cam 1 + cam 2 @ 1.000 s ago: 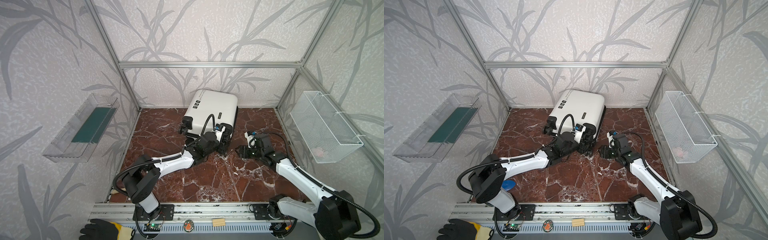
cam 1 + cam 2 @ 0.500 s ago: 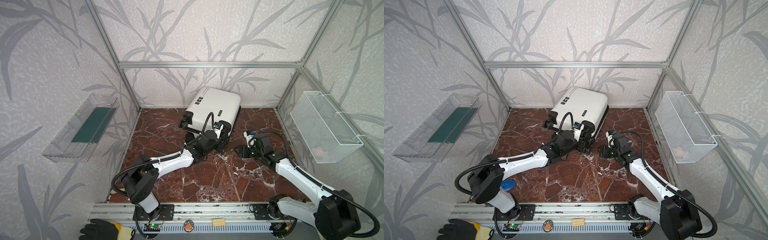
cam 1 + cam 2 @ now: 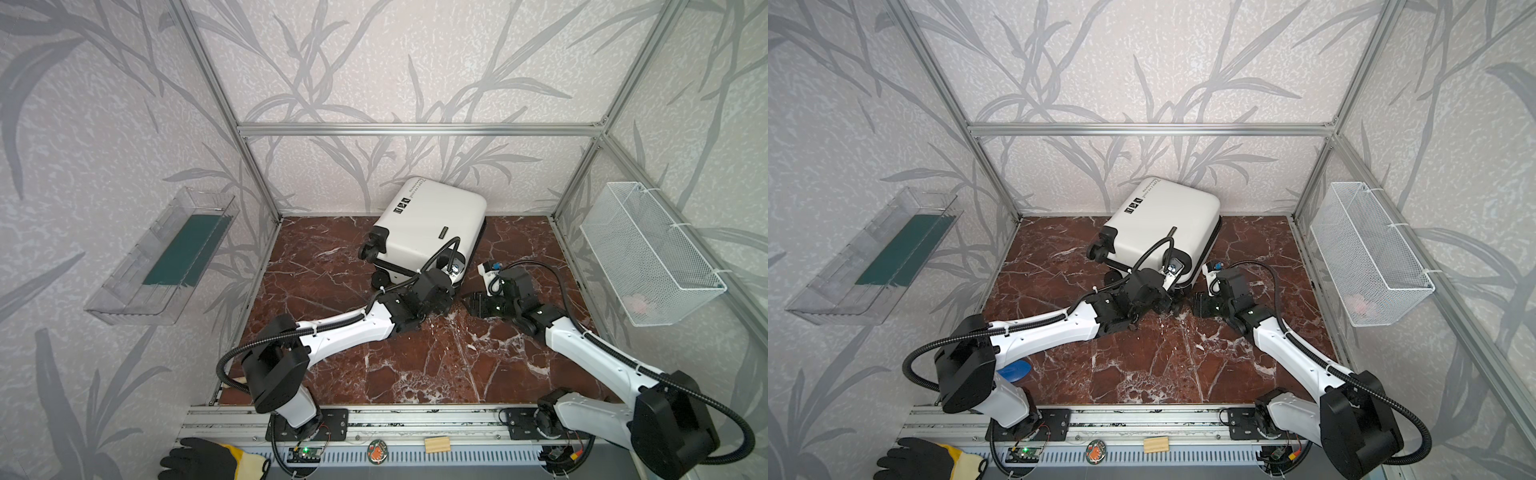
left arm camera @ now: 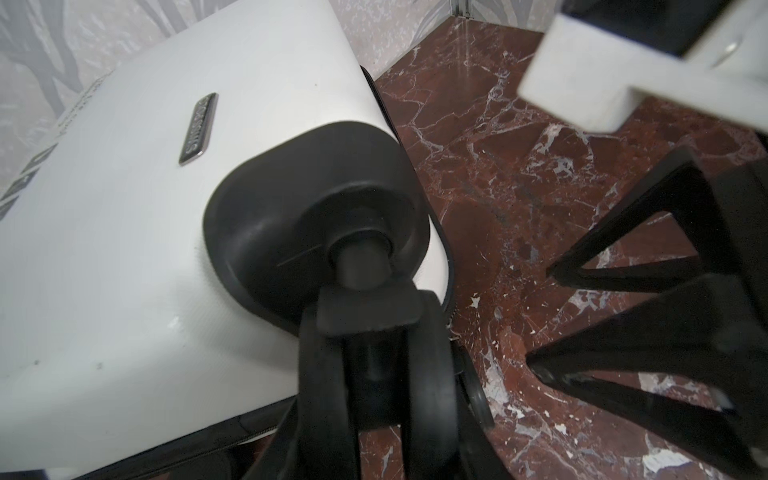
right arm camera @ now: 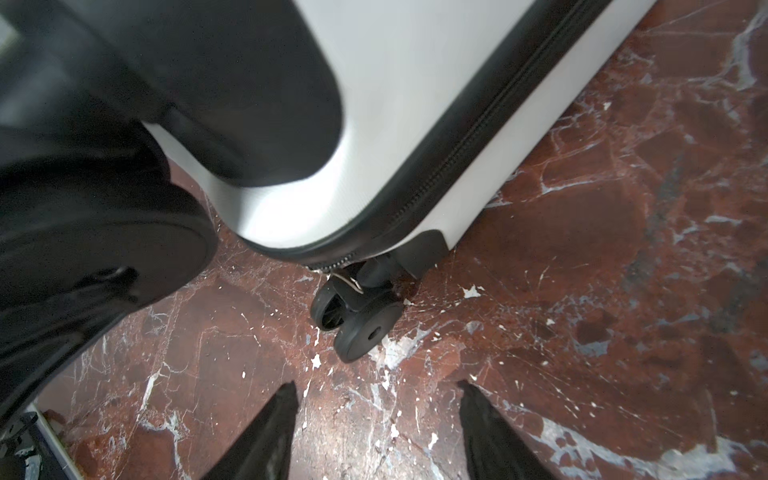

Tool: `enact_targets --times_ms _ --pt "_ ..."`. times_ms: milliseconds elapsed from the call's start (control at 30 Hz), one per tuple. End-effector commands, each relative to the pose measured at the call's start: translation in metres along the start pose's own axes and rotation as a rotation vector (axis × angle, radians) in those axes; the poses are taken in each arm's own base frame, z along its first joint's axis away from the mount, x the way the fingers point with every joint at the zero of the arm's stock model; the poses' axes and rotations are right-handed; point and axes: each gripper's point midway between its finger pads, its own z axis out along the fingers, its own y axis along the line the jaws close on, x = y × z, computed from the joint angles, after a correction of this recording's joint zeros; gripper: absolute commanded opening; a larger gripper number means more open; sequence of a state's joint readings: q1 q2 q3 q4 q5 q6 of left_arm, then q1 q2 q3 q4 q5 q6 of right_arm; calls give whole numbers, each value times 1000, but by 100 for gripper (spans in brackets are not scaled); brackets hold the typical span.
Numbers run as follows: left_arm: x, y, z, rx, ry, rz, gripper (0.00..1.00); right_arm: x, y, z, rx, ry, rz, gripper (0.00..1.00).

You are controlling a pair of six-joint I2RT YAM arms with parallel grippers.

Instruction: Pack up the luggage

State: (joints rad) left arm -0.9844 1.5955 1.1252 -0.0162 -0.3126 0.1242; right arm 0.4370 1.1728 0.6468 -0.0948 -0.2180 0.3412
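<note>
The luggage (image 3: 432, 220) (image 3: 1167, 224) is a white hard-shell suitcase, zipped shut, lying slanted at the back of the marble floor. My left gripper (image 3: 449, 291) (image 4: 376, 419) is at its near right corner, shut on a black caster wheel (image 4: 374, 353) that sits between the jaws. My right gripper (image 3: 471, 303) (image 5: 376, 386) hovers just right of that corner, open, with only floor between its fingers. A lower caster wheel (image 5: 357, 324) rests on the floor just ahead of it, under the black zipper seam (image 5: 478, 137).
A white wire basket (image 3: 648, 257) hangs on the right wall with something pink inside. A clear tray (image 3: 166, 253) with a green sheet hangs on the left wall. A glove and a wooden block (image 3: 436, 444) lie at the front rail.
My left gripper has narrowed onto the caster wheel and turned; the luggage is about where it was. The right arm has hardly moved.
</note>
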Motion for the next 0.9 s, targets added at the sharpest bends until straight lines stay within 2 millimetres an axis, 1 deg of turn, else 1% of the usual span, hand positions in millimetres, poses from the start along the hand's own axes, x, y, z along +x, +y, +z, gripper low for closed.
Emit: enact_targets --times_ms 0,200,267,467,867 --pt "-47 -19 -29 81 -135 97 10 4 4 9 -9 -46 -40 63" --pt "-48 -19 -31 72 -149 73 7 13 9 27 -23 -131 -77 59" --pt "-48 -19 -32 73 -150 67 7 15 8 32 -24 -151 -86 56" --pt "-48 -18 -34 75 -147 54 7 6 6 38 -11 -251 -88 47" --pt "-47 -21 -31 84 -133 47 6 -8 6 42 -11 -326 -57 40"
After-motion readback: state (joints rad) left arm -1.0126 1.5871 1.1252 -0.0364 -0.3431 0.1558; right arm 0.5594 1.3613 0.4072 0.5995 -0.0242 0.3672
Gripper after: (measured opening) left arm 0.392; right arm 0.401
